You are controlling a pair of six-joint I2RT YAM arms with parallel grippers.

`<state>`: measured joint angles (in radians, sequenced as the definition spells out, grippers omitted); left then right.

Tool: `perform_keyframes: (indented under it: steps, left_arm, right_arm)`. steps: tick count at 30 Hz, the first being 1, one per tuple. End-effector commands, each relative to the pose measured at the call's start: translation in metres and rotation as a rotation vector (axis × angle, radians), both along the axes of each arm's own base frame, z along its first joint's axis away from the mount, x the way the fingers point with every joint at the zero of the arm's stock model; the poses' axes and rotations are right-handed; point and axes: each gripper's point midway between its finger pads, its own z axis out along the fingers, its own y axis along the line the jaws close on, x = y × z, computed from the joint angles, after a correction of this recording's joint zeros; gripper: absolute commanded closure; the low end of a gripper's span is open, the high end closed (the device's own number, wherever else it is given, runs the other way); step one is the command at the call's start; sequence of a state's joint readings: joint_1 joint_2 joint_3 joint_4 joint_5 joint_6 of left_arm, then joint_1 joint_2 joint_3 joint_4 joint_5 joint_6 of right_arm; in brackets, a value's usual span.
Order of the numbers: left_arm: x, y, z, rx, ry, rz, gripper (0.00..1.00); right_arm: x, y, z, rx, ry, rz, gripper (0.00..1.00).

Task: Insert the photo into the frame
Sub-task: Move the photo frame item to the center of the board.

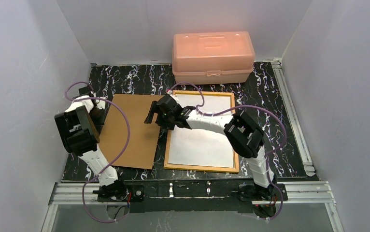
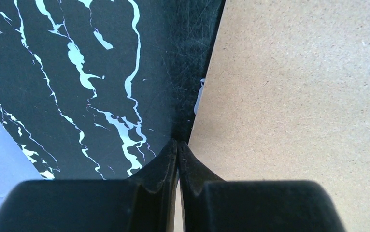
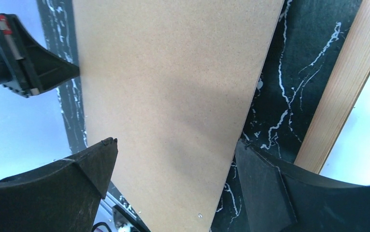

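Both claws sit at the backing board (image 1: 130, 129): left claw (image 2: 178, 144) clenched at its edge, right claw (image 3: 176, 144) released above it.

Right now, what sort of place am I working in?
Likely an enclosed robot test cell, not a home: plain white walls on three sides, a metal rail along the near edge, a black marbled mat.

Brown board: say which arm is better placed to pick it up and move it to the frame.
Right, likely: the right fingers are open over the board, beside the frame. The left fingers are shut, tips just at the board's outer edge.
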<state>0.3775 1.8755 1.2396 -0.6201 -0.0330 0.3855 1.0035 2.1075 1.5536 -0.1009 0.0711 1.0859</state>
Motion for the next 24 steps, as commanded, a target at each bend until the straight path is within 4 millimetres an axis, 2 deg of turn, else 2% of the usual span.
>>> perform_keyframes:
  steps: [1, 9, 18, 24]
  left_arm:
    - [-0.023, -0.052, -0.029, -0.186, 0.113, -0.034, 0.98]
    - [-0.02, -0.074, -0.024, -0.204, 0.115, -0.077, 1.0]
    - [-0.025, -0.103, -0.024, -0.232, 0.144, -0.14, 1.0]
    - [-0.027, -0.114, -0.023, -0.249, 0.153, -0.159, 1.0]
  right_arm:
    - [-0.009, 0.032, 0.091, 0.267, -0.078, 0.049, 0.01]
    - [-0.009, 0.015, 0.085, 0.249, -0.062, 0.02, 0.01]
    - [-0.002, -0.007, 0.09, 0.248, -0.073, -0.028, 0.01]
    - [0.002, -0.023, 0.088, 0.244, -0.072, -0.056, 0.01]
